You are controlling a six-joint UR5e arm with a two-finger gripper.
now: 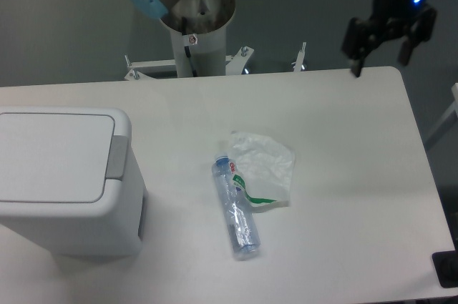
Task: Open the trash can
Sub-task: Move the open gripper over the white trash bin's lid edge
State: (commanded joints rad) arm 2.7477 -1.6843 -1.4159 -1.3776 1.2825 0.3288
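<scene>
the gripper hangs spread above the counter's far right corner, well apart from the trash can at the left edge, lid shut. crossing low could sweep the bottle and wrapper mid-counter.

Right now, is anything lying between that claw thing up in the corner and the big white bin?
Nothing tall blocks the way. The gripper hangs open over the table's far right edge; the trash can sits at the left. Between them lie only a flat plastic bottle and a crumpled bag, low on the table.
</scene>
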